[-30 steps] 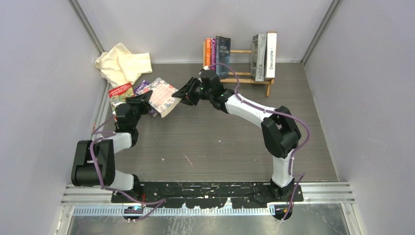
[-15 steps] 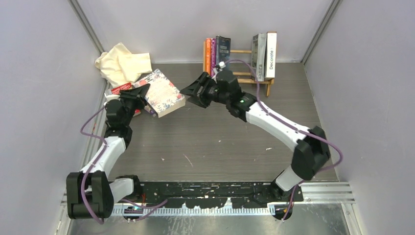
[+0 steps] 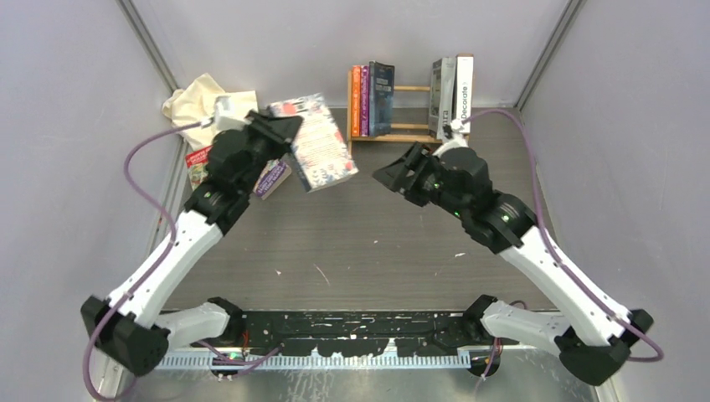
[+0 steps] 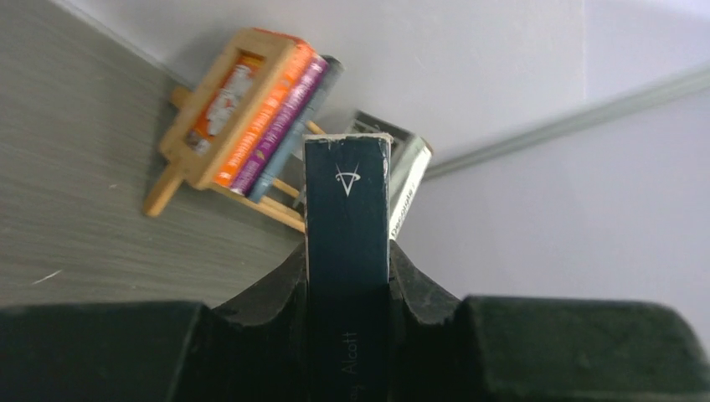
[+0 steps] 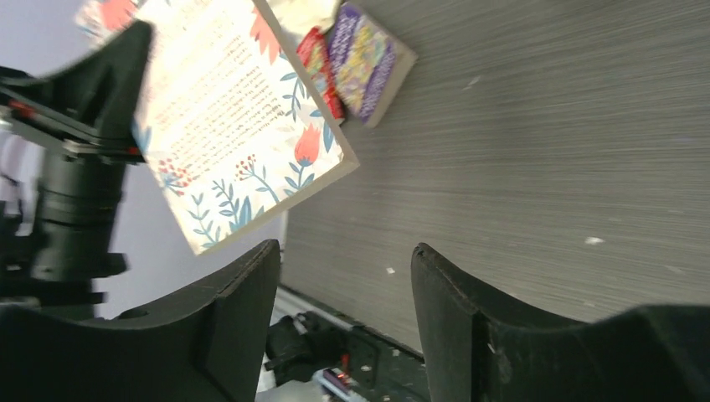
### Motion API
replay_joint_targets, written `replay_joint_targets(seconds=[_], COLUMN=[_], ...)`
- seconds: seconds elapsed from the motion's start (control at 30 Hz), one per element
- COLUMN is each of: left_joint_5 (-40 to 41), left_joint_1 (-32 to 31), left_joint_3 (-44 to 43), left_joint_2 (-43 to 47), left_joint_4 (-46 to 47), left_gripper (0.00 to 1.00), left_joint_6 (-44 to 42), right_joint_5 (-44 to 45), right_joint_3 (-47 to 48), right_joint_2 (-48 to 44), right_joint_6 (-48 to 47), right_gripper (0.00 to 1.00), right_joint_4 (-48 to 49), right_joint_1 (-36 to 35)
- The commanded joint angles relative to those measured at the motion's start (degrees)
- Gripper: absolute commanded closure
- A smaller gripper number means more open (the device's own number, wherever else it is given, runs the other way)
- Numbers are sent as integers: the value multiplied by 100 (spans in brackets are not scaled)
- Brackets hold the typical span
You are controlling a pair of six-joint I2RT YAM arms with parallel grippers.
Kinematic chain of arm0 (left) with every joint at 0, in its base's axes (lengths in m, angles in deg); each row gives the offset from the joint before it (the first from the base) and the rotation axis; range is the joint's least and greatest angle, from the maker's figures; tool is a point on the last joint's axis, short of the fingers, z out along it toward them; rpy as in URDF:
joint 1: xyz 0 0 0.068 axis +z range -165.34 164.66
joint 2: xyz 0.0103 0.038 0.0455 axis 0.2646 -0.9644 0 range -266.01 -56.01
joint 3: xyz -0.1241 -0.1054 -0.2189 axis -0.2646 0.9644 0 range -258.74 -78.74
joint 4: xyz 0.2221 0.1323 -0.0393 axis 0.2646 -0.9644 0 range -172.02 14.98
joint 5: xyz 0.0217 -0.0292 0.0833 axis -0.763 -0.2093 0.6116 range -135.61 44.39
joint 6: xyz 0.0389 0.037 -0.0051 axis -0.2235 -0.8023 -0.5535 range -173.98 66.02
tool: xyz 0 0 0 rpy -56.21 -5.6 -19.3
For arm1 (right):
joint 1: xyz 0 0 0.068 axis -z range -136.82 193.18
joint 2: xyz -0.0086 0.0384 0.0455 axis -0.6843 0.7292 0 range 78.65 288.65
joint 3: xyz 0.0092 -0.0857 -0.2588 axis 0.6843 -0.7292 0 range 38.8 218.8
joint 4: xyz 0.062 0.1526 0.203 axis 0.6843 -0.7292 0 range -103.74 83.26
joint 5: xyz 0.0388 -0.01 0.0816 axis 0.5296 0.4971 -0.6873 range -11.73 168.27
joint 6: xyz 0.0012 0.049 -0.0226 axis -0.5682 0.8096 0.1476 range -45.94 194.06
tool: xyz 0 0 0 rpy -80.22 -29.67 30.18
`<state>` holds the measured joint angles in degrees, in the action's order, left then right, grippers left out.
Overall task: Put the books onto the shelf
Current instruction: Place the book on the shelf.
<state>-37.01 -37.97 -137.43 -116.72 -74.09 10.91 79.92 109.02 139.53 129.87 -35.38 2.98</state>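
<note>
Top external view: left fingers [image 3: 280, 126] clamp a floral book [image 3: 322, 144] aloft on edge, likely to slot into the shelf [image 3: 412, 87]; right fingers [image 3: 393, 174] spread, empty.

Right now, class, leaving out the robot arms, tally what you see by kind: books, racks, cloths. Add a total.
Thin colour-covered books: 8
Light-brown wooden slat rack: 1
Crumpled cream cloth: 1
Total: 10
</note>
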Motion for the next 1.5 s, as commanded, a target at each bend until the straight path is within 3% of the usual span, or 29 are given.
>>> replay_joint_targets(seconds=[0.0,0.13,0.23,0.43,0.7,1.13,1.33,1.47], left_joint_5=[1446,2182,2537,2808,3014,2155,1809,1559], left_joint_1=[-1344,-2351,-2773,-2982,-2917,-2010,-1628,-1517], left_joint_3=[-1453,-2574,-3288,-4665,-6689,-9621,-9132,-9372], left_joint_2=[-889,-1841,-2538,-4096,-6078,-8486,-8688,-9112], left_joint_4=[57,65,413,1126,1800,2150,2574,2705], left_gripper=[100,100,100,100,100,100,100,100], left_joint_6=[-1642,-2651,-3285,-4587,-6143,-6562,-6265,-6141], right_joint_5=[1324,1975,2334,2919,3375,3985,4163,4137], right_joint_3=[120,203,223,12,-108,-1615,-2024,-2160], right_joint_2=[-838,-1411,-1718,-2370,-2556,-2900,-2561,-2346], right_joint_6=[-736,-834,-882,-1015,-1256,-2012,-2454,-2595], right_gripper=[36,36,36,36,36,36,36,36], right_joint_4=[-1330,-2229,-2680,-2915,-3139,-2231,-1510,-1146], right_joint_1=[30,31,31,31,35,38,39,48])
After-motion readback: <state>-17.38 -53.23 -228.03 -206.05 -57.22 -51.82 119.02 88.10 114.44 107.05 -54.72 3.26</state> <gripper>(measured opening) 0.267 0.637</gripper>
